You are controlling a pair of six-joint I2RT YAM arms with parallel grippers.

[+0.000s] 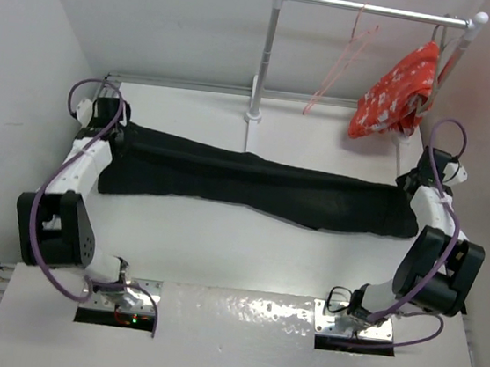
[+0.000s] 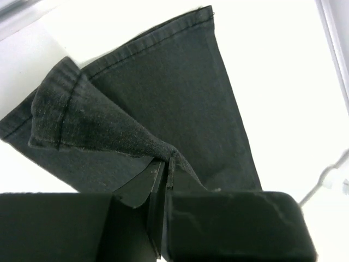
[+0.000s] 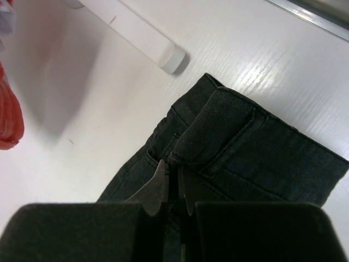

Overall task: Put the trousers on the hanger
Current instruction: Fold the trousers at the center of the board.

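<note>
1. A white tubular rail stand point(image 1: 375, 9) rises at the far side of a white desk point(image 1: 238, 245). It has an upright post at each end and a bar across the top.
2. A thin pale pink wire hanger point(image 1: 335, 74) hangs by its hook from the stand's bar, left of the bar's middle. It is tilted, with its lower end swung towards the left post.
3. A red-and-white patterned cloth point(image 1: 397, 94) hangs bunched beside the stand's right post, just right of the hanger.
4. The long black soft-fabric trousers point(image 1: 254, 180) are held stretched above the desk on the near side of the stand, running left to right. One end is well out to the left of the left post. The other end is near the right post. The trousers are not on the hanger and are apart from it.
5. The left claw point(image 2: 166, 166) is at the trousers' end left of the stand, where stitched leg hems show. Its two fingers are pressed together on a raised fold of the black fabric.
6. The right claw point(image 3: 173, 177) is at the end nearer the stand's right post, where the waistband seams show. Its fingers are likewise closed tight, pinching a lifted fold of the trousers. One white foot of the stand lies on the desk just beyond that end.
</note>
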